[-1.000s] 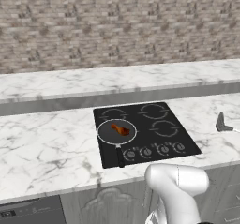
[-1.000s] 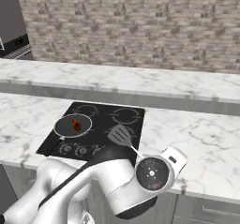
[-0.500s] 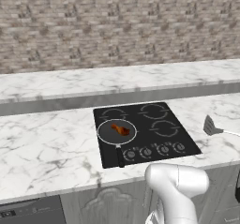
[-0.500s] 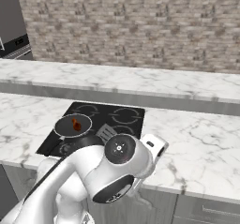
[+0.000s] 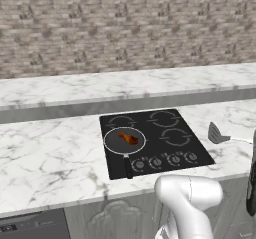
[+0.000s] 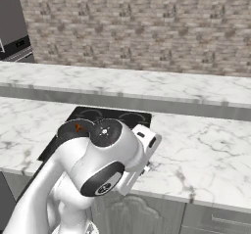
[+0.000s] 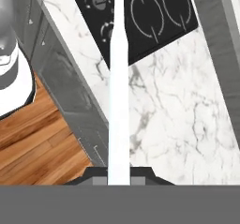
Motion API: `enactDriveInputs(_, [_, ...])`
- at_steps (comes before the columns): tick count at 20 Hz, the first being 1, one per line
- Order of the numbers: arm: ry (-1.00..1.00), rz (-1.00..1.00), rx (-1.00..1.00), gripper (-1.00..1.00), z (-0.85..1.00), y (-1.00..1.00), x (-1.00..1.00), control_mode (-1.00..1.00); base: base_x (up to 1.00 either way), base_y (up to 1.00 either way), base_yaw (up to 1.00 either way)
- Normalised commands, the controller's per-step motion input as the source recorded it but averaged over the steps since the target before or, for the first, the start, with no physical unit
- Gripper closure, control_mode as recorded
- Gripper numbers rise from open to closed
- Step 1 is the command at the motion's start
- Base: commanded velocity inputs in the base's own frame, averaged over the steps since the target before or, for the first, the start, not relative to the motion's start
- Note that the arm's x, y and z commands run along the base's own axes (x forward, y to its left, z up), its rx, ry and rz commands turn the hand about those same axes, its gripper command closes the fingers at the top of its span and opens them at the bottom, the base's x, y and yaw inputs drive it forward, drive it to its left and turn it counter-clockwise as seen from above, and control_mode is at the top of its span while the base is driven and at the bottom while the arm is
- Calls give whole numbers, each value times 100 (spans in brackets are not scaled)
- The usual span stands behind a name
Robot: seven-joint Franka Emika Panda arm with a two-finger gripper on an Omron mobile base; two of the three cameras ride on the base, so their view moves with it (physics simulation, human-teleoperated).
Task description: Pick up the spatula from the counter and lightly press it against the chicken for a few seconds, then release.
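With the jaws clamped on the spatula's [image 5: 216, 133] white handle, carry its blade from the desk's [image 5: 50, 158] right end over the pan [image 5: 114, 145] and lower it gently, flat, onto the chicken [image 5: 129, 138].

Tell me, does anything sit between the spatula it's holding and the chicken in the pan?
Nothing visible does. The grey-bladed, white-handled spatula is just past the right edge of the black glass cooktop. The browned chicken piece lies in the round dark frying pan on the front-left burner, with only bare burners between.
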Motion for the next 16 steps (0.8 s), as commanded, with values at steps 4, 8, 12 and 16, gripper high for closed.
enactDriveInputs(4, [0, 0, -9, 100, 24, 32, 0, -100, 0, 0, 0])
enactDriveInputs(8, [0, 0, -8, 100, 25, 22, -2, -100, 0, 0, 0])
enactDriveInputs(12, [0, 0, -7, 100, 29, 31, 0, -100, 0, 0, 0])
enactDriveInputs(16, [6, 2, -5, 100, 21, 40, 2, -100, 0, 0, 0])
